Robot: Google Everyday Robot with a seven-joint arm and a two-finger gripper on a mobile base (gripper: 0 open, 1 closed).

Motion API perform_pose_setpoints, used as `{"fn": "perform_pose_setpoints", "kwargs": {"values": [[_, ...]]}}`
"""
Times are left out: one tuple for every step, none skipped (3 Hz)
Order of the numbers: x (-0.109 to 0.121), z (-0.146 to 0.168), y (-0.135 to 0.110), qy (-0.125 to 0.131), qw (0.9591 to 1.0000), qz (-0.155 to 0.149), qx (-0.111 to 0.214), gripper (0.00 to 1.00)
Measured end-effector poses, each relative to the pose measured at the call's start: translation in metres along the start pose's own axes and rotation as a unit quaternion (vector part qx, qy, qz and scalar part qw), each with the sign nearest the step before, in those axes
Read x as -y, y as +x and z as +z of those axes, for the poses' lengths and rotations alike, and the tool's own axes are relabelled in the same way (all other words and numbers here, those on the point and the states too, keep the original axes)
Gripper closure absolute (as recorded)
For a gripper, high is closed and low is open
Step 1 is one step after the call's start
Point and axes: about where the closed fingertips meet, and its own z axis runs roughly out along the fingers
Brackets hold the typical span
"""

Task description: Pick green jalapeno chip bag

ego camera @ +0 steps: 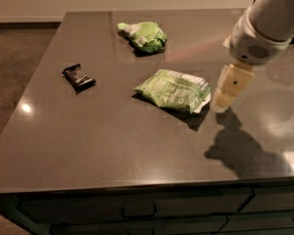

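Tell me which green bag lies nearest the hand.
The flattish light-green chip bag mid-table, right beside the hand on the table's right side; the balled-up bright green bag sits farther back.

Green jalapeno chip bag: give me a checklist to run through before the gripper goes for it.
1. Target found: green jalapeno chip bag lies flat on the table: ok.
2. Neighbours apart: balled-up green bag and black wrapper both lie clear of it: ok.
3. Gripper over the bag: gripper hangs beside its white-edged end, not above it: not ok.
4. Gripper touching the bag: no.
5. Bag away from the table edges: ok.
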Motion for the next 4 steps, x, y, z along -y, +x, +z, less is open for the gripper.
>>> {"fn": "perform_pose_setpoints", "kwargs": {"values": [[0.009,0.031,-0.019,-0.014,0.9997,0.021,0.003,0.0],[0.017,0.064,-0.032,-0.028,0.9984,0.048,-0.008,0.0],[0.023,0.092,-0.039,-0.039,0.9962,0.073,-0.028,0.0],[0.022,0.116,-0.041,-0.056,0.9935,0.087,-0.048,0.01]]}}
